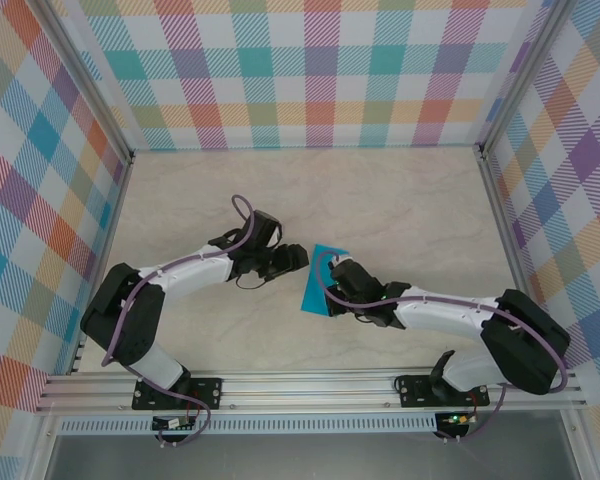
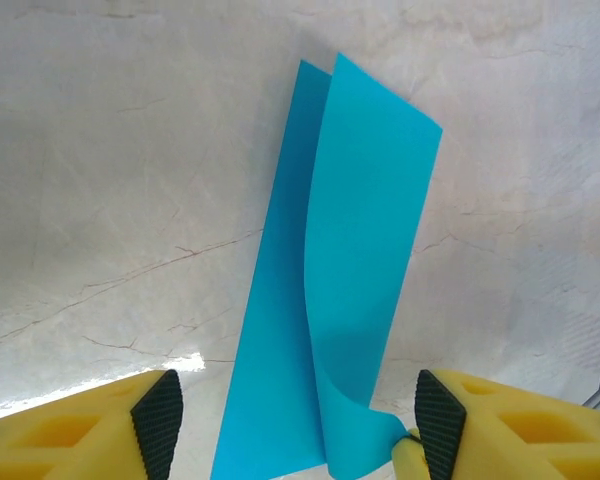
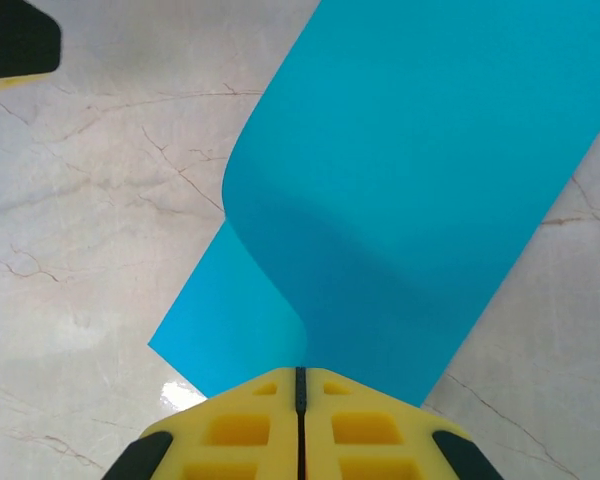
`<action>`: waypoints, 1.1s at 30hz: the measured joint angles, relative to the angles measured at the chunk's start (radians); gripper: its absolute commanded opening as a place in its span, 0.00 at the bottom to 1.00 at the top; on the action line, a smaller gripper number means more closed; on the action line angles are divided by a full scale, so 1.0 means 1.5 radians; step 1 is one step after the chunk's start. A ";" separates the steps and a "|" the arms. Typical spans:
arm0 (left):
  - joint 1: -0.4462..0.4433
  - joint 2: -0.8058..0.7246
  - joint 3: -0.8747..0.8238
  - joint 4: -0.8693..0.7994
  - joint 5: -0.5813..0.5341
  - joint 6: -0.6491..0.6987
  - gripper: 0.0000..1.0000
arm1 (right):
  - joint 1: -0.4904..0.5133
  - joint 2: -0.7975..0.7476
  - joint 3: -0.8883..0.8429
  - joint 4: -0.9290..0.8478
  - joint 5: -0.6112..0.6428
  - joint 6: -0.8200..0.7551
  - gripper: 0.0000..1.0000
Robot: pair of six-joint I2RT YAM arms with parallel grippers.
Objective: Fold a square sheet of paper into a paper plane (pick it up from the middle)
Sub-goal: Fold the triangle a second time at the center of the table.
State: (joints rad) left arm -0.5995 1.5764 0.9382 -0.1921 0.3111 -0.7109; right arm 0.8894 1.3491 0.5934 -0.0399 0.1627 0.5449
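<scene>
Yellow jaws of the right gripper [image 3: 300, 385] are pinched shut on the near edge of the square sheet of paper [image 3: 420, 170]. It is plain cyan, half curled up off the marbled table [image 1: 400, 200] between the arms. Left gripper [image 2: 292, 425] stands open just beside it.

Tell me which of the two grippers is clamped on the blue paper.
The right gripper: its yellow jaws are pressed together on the edge of the square sheet of paper. The left gripper stands open, fingers apart.
</scene>
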 measured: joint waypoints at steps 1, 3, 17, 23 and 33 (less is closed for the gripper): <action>0.000 -0.002 -0.001 0.001 0.001 0.002 0.58 | -0.013 -0.003 -0.004 0.004 -0.016 0.001 0.07; 0.000 -0.004 -0.006 0.005 0.006 0.005 0.50 | -0.041 -0.005 -0.009 0.011 -0.052 0.001 0.08; -0.016 -0.003 -0.026 0.031 0.078 0.034 0.35 | -0.118 0.063 -0.004 0.010 -0.138 -0.002 0.08; -0.031 0.013 -0.026 0.044 0.084 0.036 0.35 | -0.131 0.090 0.024 0.006 -0.143 -0.010 0.09; -0.043 0.046 -0.026 0.048 0.084 0.036 0.34 | -0.149 0.110 0.035 -0.007 -0.147 -0.030 0.09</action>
State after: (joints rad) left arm -0.6643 1.6451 0.8997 -0.1207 0.4374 -0.6571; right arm 0.6662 1.5135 0.6453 -0.0505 -0.0574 0.5003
